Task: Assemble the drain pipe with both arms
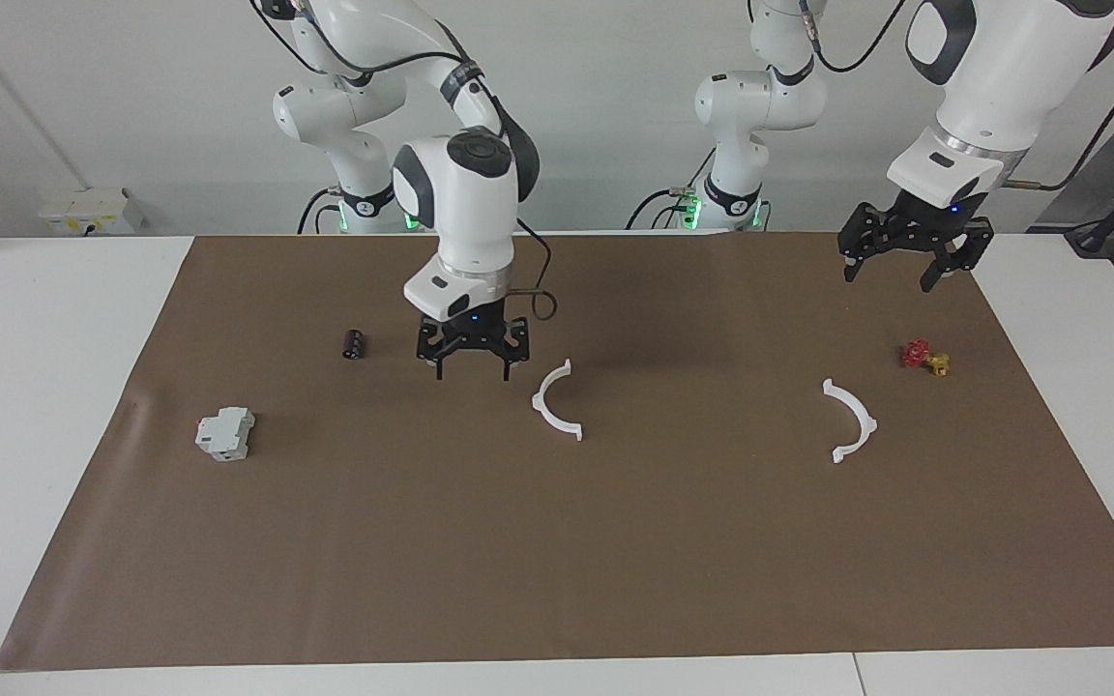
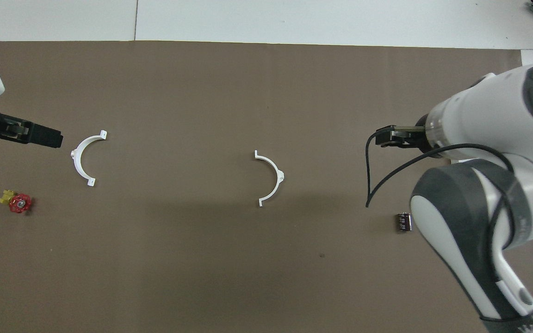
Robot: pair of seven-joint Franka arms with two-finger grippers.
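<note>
The drain pipe lies as two separate white half-rings flat on the brown mat. One half-ring (image 1: 540, 401) (image 2: 279, 175) is near the middle. The other half-ring (image 1: 868, 418) (image 2: 76, 159) is toward the left arm's end. My right gripper (image 1: 472, 372) is open and empty, hanging high over the mat, off to the side of the middle half-ring, without touching it. In the overhead view it can be seen. My left gripper (image 1: 894, 275) (image 2: 40, 134) is open and empty, raised over the mat near the other half-ring and the valve.
A small red-and-yellow valve (image 1: 923, 356) (image 2: 17, 202) lies at the left arm's end. A small dark cylinder (image 1: 354, 345) (image 2: 404, 221) lies beside the right gripper. A grey-white boxy block (image 1: 225, 432) sits at the right arm's end. The brown mat (image 1: 557, 561) covers the white table.
</note>
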